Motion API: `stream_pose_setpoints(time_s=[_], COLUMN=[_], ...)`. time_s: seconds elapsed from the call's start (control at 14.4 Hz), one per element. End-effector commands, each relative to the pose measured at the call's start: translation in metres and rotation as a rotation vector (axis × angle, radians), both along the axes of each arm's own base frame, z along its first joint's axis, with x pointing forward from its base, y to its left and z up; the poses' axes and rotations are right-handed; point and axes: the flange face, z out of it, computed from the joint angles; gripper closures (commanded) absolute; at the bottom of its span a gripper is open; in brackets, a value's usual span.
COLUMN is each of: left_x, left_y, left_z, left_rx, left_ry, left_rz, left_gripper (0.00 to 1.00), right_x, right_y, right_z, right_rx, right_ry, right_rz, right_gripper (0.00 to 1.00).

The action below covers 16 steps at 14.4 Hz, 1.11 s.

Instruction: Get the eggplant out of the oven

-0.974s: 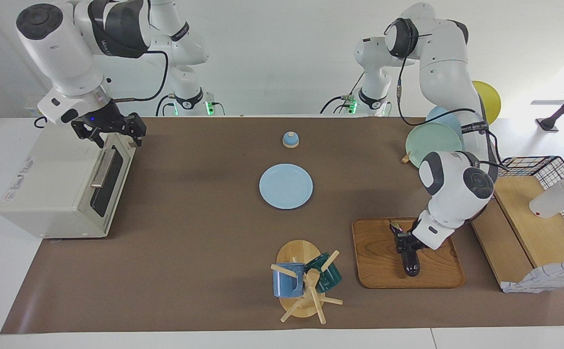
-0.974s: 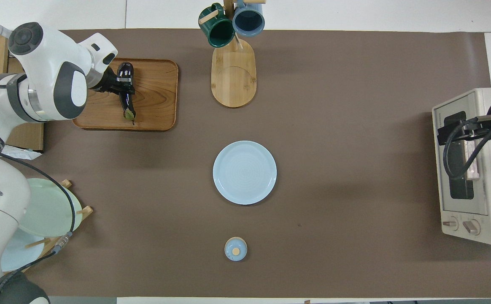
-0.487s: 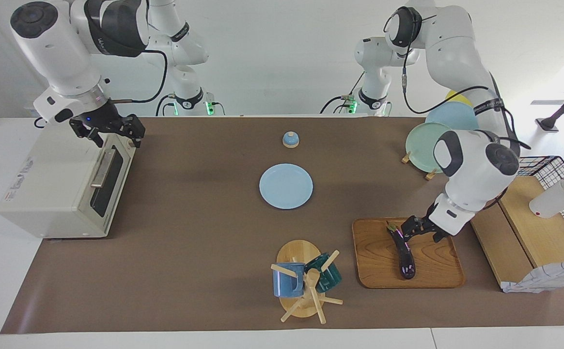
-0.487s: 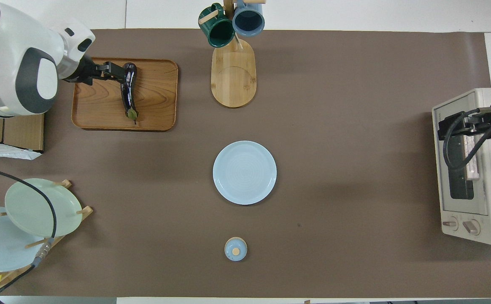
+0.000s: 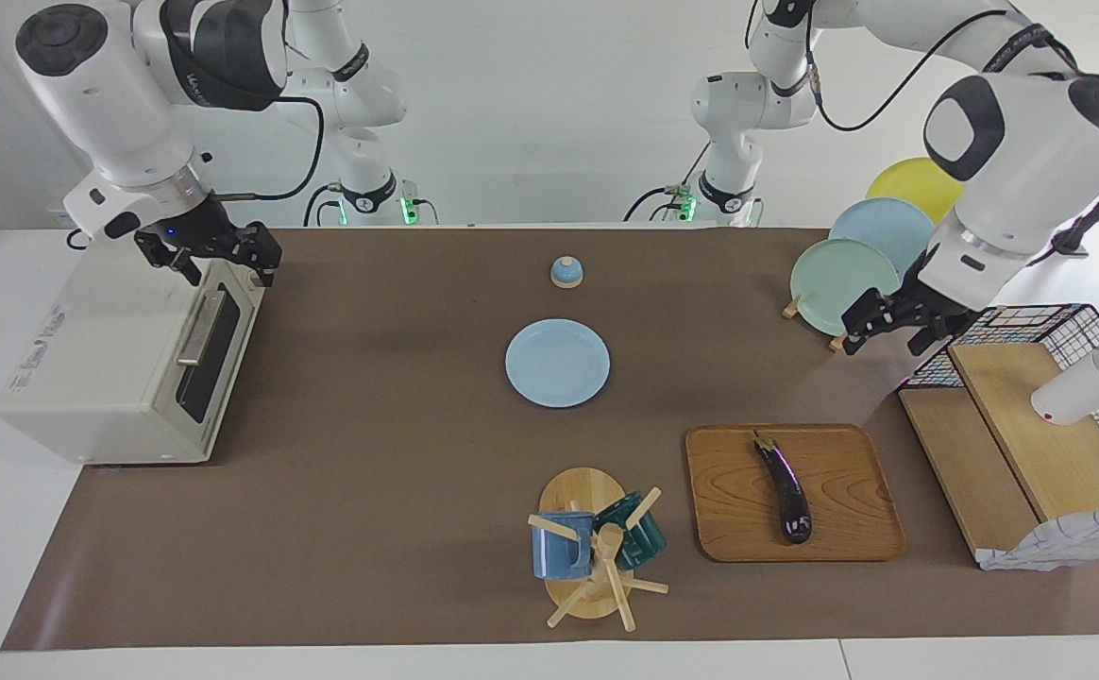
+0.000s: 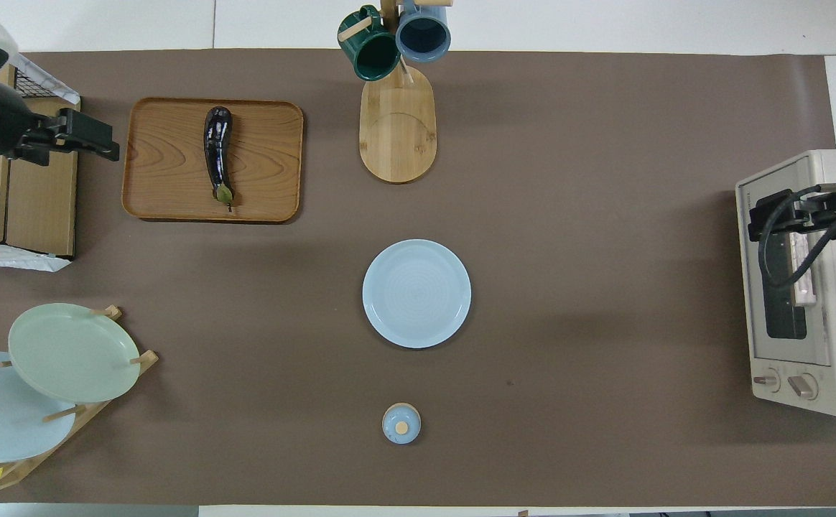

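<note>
At the right arm's end of the tabletop [image 5: 370, 491] stands the oven [image 5: 125, 364], its dark glass door closed. The right gripper [image 5: 214, 255] hangs over the oven's top front edge, above the door handle; its fingers are spread.

Toward the middle, a small blue lid with a wooden knob [image 5: 566, 272] sits nearest the robots, and a light blue plate [image 5: 557, 363] lies farther from them. Farther still stands a wooden mug rack [image 5: 587, 557] carrying a blue mug [image 5: 561, 545] and a green mug [image 5: 639, 534].

Next comes a wooden tray [image 5: 842, 529], and the eggplant [image 5: 784, 486] lies on it, out of the oven, with its green stem end pointing toward the robots. Nothing touches it.

The left gripper [image 5: 889, 326] is empty and up in the air, well apart from the eggplant, roughly over the spot between the tray and a wire basket [image 5: 1069, 326] at the left arm's end. Its fingers are spread apart.
</note>
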Motion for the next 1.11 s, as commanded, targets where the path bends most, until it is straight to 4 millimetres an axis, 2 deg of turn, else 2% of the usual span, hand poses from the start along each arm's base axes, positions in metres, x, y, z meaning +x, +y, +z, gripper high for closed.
stream_pose_setpoints(time_s=[0.0, 0.14, 0.35, 0.56, 0.7, 1.04], left_x=[-0.045, -0.065, -0.09, -0.093, -0.09, -0.089], left_y=[0.006, 0.007, 0.006, 0.004, 0.002, 0.0], left_z=[0.029, 0.035, 0.014, 0.014, 0.028, 0.027], left_rx=[0.04, 0.042, 0.045, 0.049, 0.076, 0.075], left_ry=[0.053, 0.073, 0.128, 0.153, 0.156, 0.155], left_rz=[0.006, 0.006, 0.008, 0.004, -0.007, -0.007], left_gripper=[0.0, 0.0, 0.0, 0.0, 0.0, 0.0], right_x=[-0.002, -0.002, -0.002, -0.002, -0.002, -0.002], right_y=[-0.007, -0.005, 0.002, 0.008, 0.008, 0.009], right_z=[0.004, 0.004, 0.01, 0.011, 0.011, 0.011], right_rx=[0.027, 0.028, 0.026, 0.026, 0.028, 0.03], right_ry=[0.01, 0.012, -0.011, -0.012, -0.012, -0.014], right_rz=[-0.029, -0.025, -0.01, -0.003, -0.003, -0.006], right_gripper=[0.0, 0.0, 0.0, 0.0, 0.0, 0.0])
